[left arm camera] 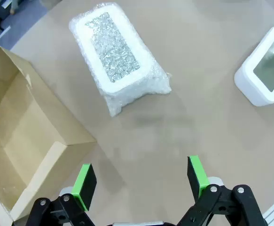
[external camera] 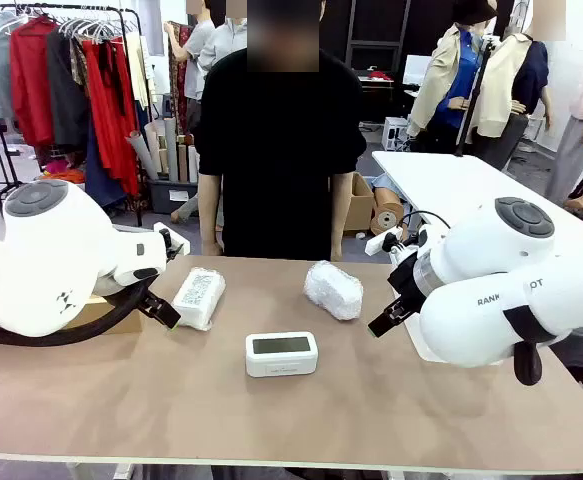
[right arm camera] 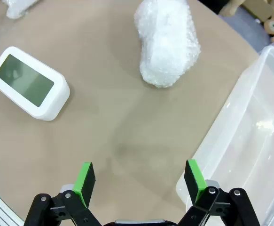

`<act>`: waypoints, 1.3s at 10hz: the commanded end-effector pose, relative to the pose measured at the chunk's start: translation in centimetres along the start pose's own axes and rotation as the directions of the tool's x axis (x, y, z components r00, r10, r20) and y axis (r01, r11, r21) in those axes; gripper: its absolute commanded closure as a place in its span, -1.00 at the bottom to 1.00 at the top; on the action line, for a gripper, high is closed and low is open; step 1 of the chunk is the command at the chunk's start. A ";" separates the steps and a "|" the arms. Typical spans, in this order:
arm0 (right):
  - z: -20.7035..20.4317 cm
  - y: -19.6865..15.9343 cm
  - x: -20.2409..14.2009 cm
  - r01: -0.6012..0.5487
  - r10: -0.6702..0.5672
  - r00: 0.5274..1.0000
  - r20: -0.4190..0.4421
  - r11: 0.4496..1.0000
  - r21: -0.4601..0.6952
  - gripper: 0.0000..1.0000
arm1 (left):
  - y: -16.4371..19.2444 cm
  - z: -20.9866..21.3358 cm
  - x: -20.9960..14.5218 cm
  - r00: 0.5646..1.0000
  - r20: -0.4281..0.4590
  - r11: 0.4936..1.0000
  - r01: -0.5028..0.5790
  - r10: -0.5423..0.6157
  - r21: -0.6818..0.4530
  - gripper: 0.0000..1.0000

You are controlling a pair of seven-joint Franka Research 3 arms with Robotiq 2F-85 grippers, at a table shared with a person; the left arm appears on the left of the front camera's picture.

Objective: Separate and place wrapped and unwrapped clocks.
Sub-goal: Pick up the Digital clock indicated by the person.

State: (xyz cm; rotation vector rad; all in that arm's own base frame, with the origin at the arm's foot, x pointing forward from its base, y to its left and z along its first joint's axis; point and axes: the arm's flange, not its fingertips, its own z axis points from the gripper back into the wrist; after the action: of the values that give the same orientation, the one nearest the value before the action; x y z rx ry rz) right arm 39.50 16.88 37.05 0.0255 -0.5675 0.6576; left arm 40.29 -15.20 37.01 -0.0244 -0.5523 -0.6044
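Opening stage of the sort, with nothing placed yet. My left tool hangs above the desk, jaws spread wide and empty. The flat wrapped bundle lies untouched at its 12 o'clock, with an open cardboard box at 9 o'clock. My right tool is likewise wide open and empty. The rounder wrapped bundle lies at its 12 o'clock, the unwrapped clock at 10 o'clock and a clear plastic bin at 3 o'clock. All three items rest on the desk, in neither container. I judge the next move to be a reach forward and down onto a bundle, jaws set across its shorter width and closing gently, since bubble wrap yields. Which container takes which kind I cannot tell.
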 end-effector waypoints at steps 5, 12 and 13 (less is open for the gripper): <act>0.0 0.0 0.0 0.000 0.000 1.000 0.000 1.000 0.000 -1.00 | 0.0 0.0 0.0 1.000 0.000 1.000 0.000 0.000 0.000 -1.00; 0.0 0.0 0.0 0.000 0.000 1.000 0.000 1.000 0.000 -1.00 | 0.0 0.0 0.0 1.000 0.000 1.000 0.000 0.000 0.000 -1.00; 0.0 0.0 0.0 0.000 0.000 1.000 0.000 1.000 0.000 -1.00 | 0.0 0.0 0.0 1.000 0.000 1.000 0.000 0.000 0.000 -1.00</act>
State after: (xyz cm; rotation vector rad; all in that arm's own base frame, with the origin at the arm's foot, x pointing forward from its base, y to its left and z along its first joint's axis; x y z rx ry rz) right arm 39.50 16.88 37.05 0.0252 -0.5674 0.6579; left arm 40.27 -15.25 37.01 -0.0245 -0.5523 -0.6052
